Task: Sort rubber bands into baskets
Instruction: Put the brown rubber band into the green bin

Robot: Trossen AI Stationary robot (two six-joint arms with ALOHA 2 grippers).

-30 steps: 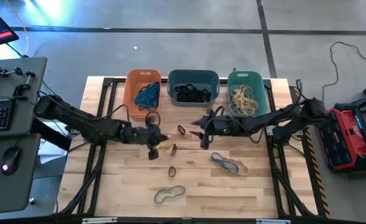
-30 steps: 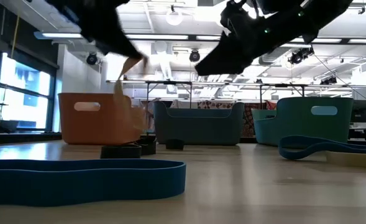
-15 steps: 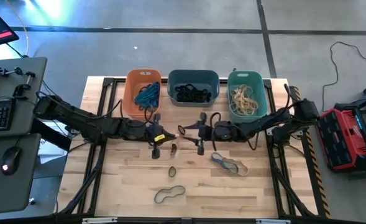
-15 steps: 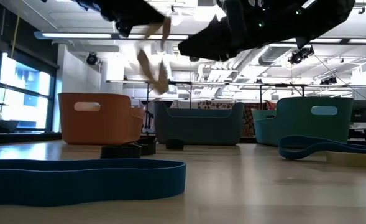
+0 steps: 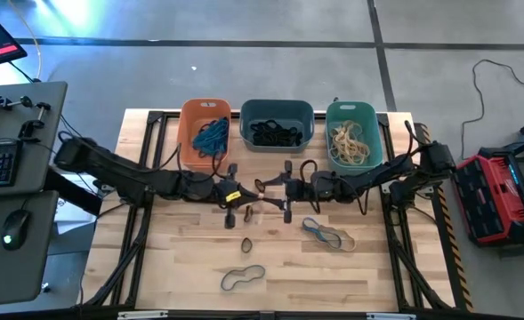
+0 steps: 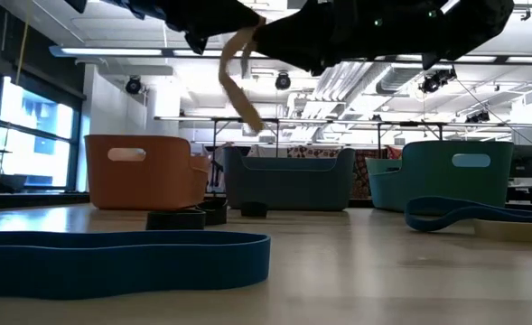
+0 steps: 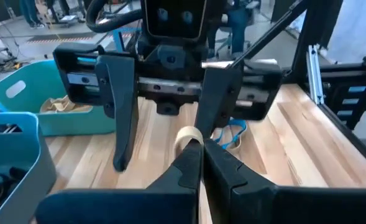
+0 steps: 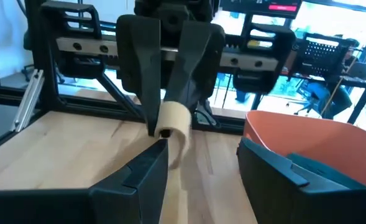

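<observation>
While the left tool is clamped on a tan band above mid-bench, the right tool faces it with fingers spread apart, one finger close beside the band. Three baskets line the far edge: orange with blue bands, slate with black ones, teal with tan ones. About five loose bands lie on the pale wooden bench. Beyond, a bright workshop with ceiling lights and more tables.

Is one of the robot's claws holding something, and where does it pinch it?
The left gripper pinches a tan rubber band at its top; the rest dangles. The right gripper is open, empty.
</observation>
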